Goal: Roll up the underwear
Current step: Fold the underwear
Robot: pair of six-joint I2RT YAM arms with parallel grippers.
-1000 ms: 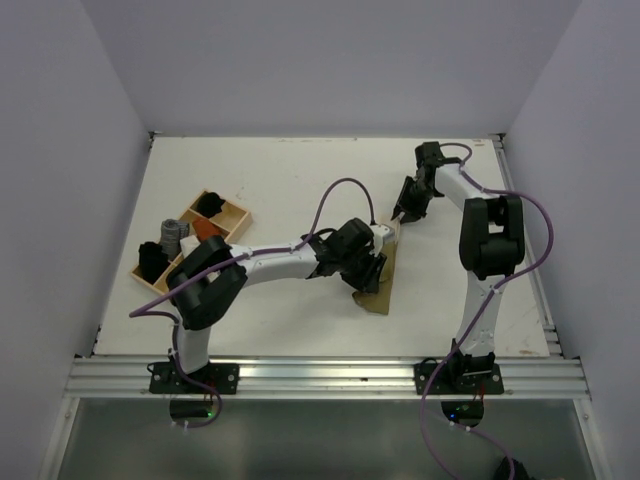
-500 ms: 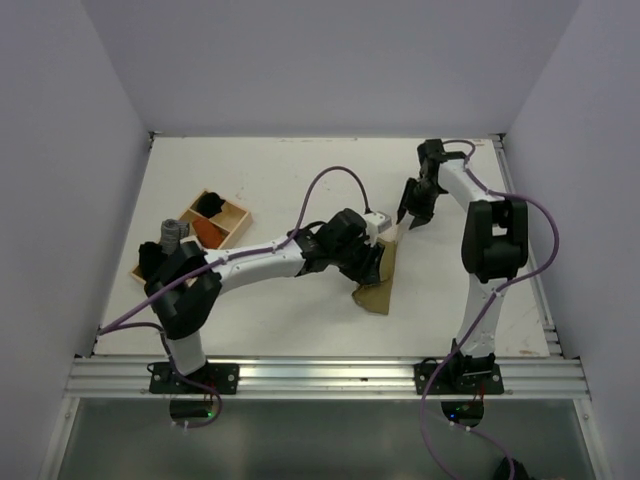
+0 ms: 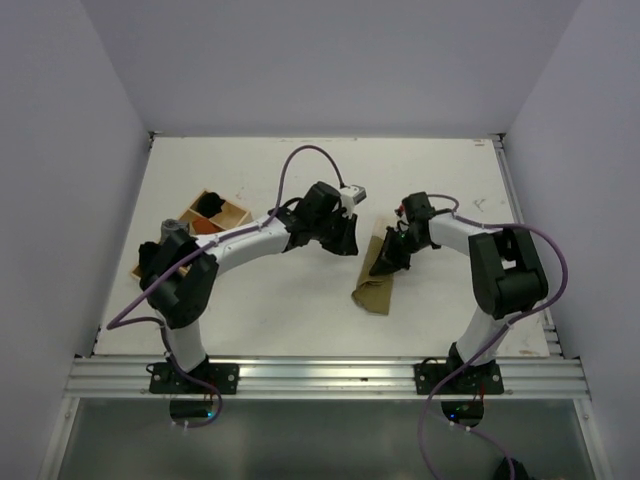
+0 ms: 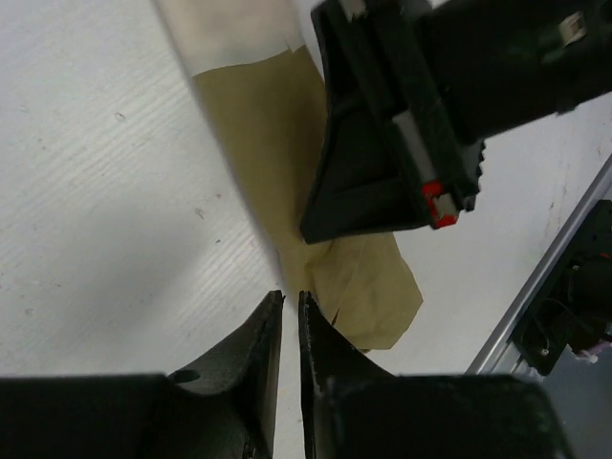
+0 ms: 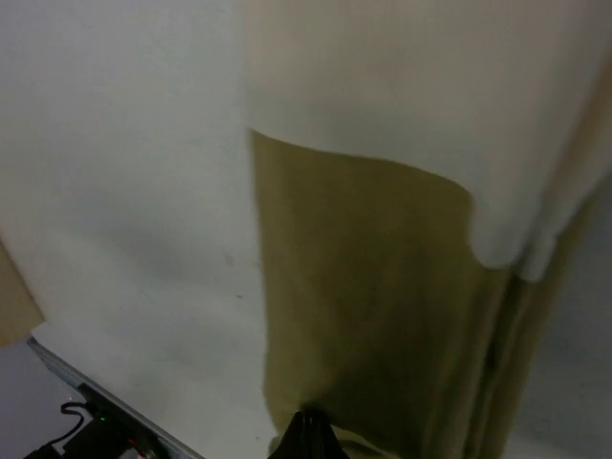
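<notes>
On the white table [image 3: 260, 170], just right of centre, the underwear [image 3: 375, 290] lies flat as a narrow strip. Its cream end points away from the arm bases and its olive end toward them, with no turn of a roll in it yet. The right gripper [image 3: 383, 265] has its fingers pressed together and its tips down on the cloth; whether they catch a fold cannot be told. The left gripper [image 3: 345, 243] hangs just beside the strip, its fingers drawn almost together and empty. The roll appears to be only starting. The next move probably calls for catching one end's edge and turning it over onto itself, with the second gripper pinning the cloth against sliding.
</notes>
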